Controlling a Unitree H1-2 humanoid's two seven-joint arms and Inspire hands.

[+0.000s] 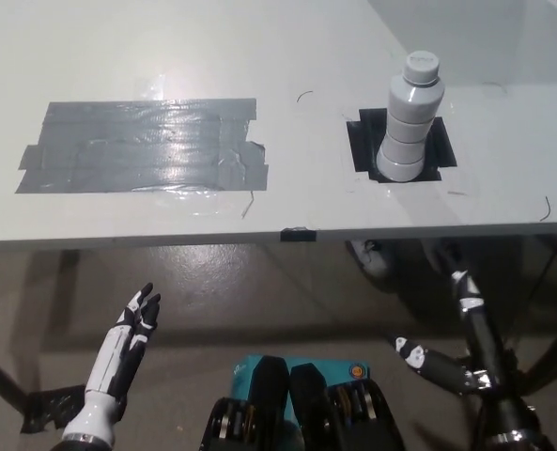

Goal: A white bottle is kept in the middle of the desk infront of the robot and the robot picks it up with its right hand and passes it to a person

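One white bottle point(411, 120) stands upright on the pale surface point(306, 56), on a square of black tape point(363, 143) that shows around its base. The bottle has a ribbed body and a round cap on top. It is well apart from both hands, far beyond the fingertips of each, on the other side of the surface edge.

The black right hand point(466, 324) is low, under the near edge of the surface, below the bottle. Its fingers point(463, 282) are spread apart and hold nothing; one points up toward the edge, another point(411, 351) points to the side. Nothing touches them.

The white left hand point(128, 352) rests at the lower left, also under the surface edge. Its fingers point(146, 303) are stretched out and slightly apart, empty, pointing up toward the edge.

Beyond the left fingertips, on the surface, lies a wide patch of grey tape point(142, 146), made of several overlapping strips, shiny in the middle. It is well to the side of the bottle. A small dark piece point(298, 233) sits on the near edge, between the two hands.
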